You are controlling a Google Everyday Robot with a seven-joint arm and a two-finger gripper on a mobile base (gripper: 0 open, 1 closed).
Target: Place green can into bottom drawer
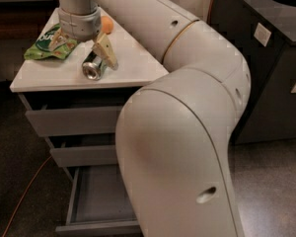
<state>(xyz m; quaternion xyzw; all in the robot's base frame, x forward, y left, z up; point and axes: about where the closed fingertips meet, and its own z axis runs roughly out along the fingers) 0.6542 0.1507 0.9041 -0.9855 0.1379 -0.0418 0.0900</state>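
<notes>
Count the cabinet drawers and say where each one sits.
3, stacked under the tabletop: top drawer, middle drawer, bottom drawer pulled open; the arm hides their right ends. Gripper hovers by the green can.

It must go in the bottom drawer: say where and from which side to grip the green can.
Grip the green can across its mid-body, from above: it lies on its side on the cabinet top, silver end toward the camera, curved flanks exposed. The gripper hovers open over it.

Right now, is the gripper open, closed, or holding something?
Gripper: open, just over the green can, which lies on the cabinet top; holding nothing.
</notes>
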